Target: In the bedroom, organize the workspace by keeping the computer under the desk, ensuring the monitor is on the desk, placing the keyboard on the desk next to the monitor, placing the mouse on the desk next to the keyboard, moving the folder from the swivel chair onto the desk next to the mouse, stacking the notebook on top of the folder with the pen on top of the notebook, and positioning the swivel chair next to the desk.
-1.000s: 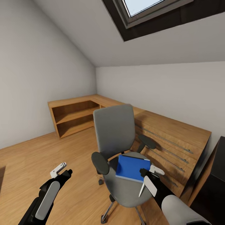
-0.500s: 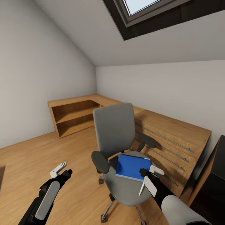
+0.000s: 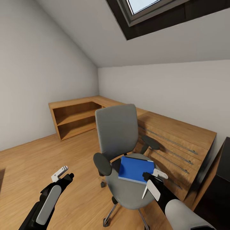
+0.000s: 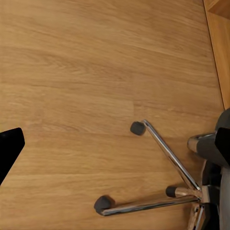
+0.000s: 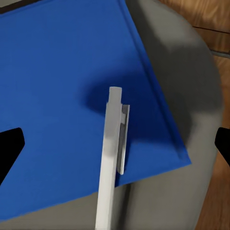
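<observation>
The grey swivel chair point(image 3: 117, 134) stands mid-room with its back toward the wall. The blue folder point(image 3: 135, 169) lies flat on its seat. My right gripper point(image 3: 153, 182) hovers over the seat's front right and is open above the white pen point(image 3: 145, 192). In the right wrist view the pen point(image 5: 111, 158) lies across the folder's edge near a corner and casts a shadow on it. My left gripper point(image 3: 64, 174) is open and empty over the floor, left of the chair. The chair's chrome wheeled base point(image 4: 163, 191) shows below it. The desk's black side point(image 3: 222, 182) is at the right edge.
A light wooden drawer chest point(image 3: 175, 143) runs along the wall right behind the chair. A low open wooden shelf point(image 3: 75, 118) fills the far corner. Bare wooden floor point(image 3: 48, 153) stretches to the left.
The whole picture has slid slightly, so the chair and shelves sit a little higher in it: the camera has moved. Both grippers keep their places in the view.
</observation>
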